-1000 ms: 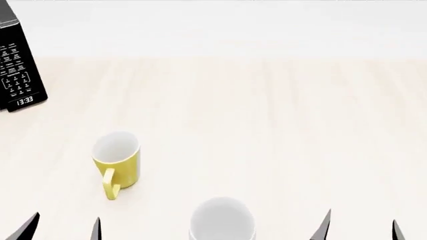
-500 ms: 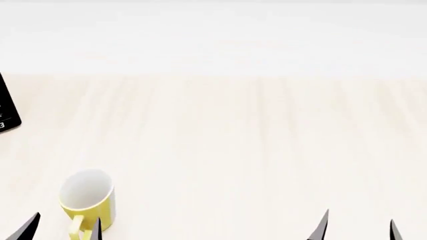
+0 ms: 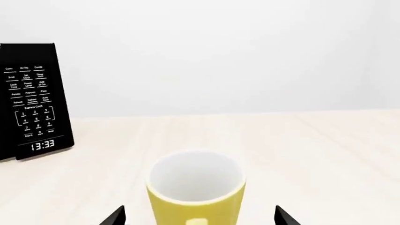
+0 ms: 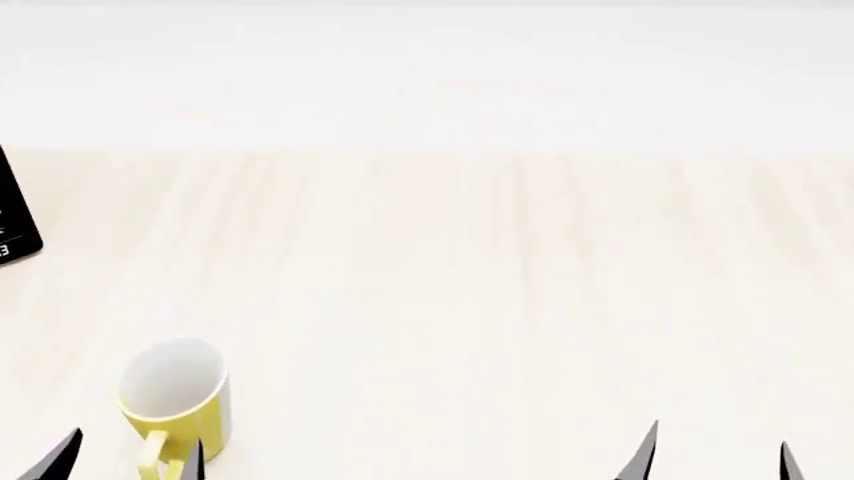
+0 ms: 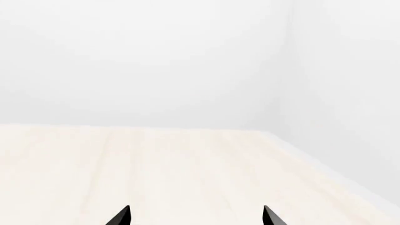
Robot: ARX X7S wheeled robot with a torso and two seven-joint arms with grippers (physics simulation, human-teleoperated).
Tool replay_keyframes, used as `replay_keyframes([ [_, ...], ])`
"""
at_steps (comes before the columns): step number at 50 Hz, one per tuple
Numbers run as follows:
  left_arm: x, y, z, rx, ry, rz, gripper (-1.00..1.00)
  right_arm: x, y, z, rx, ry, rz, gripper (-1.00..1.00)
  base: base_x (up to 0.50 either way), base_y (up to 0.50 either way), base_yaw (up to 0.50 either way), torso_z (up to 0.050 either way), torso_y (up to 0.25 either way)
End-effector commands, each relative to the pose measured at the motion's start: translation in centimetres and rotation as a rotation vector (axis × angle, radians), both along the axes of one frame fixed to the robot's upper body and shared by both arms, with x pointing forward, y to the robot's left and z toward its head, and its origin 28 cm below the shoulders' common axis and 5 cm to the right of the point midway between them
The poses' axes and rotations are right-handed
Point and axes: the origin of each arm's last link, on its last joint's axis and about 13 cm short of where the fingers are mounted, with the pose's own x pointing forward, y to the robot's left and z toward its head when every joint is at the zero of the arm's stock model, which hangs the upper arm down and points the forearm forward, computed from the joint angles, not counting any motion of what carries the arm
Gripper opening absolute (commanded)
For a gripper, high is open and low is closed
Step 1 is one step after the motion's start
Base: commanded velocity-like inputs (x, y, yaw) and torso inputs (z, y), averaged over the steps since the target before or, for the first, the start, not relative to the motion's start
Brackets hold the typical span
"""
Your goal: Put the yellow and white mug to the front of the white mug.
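Note:
The yellow and white mug [image 4: 174, 405] stands upright on the pale wooden table at the lower left of the head view, its yellow handle toward me. It also shows in the left wrist view [image 3: 196, 190], white inside, close ahead and centred between the two black fingertips. My left gripper [image 4: 130, 458] is open, its tips just short of the mug on either side of the handle. My right gripper [image 4: 718, 452] is open and empty over bare table; in the right wrist view [image 5: 196, 216] only its tips show. The white mug is out of view.
A black microwave with a keypad and a clock reading 13:33 [image 3: 33, 105] stands at the far left of the table; only its corner [image 4: 14, 225] shows in the head view. The table's right edge [image 5: 325, 161] meets a white wall.
From one second ago the head view shifted: the yellow and white mug slid down and left in frame, and the white mug dropped out of view. Nothing changed in the last half second.

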Motion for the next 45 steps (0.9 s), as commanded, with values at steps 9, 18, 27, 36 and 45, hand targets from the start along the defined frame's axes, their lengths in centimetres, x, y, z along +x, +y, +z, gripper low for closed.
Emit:
replay_keyframes([
  [9,0.3,-0.1,-1.2,0.0,0.103,-0.001,1.0,0.1,0.1,-0.1,-0.004,0.007,-0.004,1.0,0.0,0.0,0.0,0.0,0.0],
  [18,0.4,-0.2,-1.3,-0.003,0.109,0.001,1.0,0.0,0.0,-0.1,-0.005,0.008,-0.006,1.0,0.0,0.0,0.0,0.0,0.0],
  [27,0.5,-0.1,-1.7,0.0,0.129,0.011,1.0,0.0,0.0,0.0,-0.005,0.004,-0.008,1.0,0.0,0.0,0.0,0.0,0.0],
  [36,0.6,-0.1,-1.8,0.004,0.141,0.012,1.0,0.0,0.0,0.0,-0.006,0.003,-0.008,1.0,0.0,0.0,0.0,0.0,0.0],
  [45,0.6,-0.1,-1.9,-0.007,0.134,0.008,1.0,0.0,0.0,0.1,-0.005,0.0,-0.01,1.0,0.0,0.0,0.0,0.0,0.0],
])
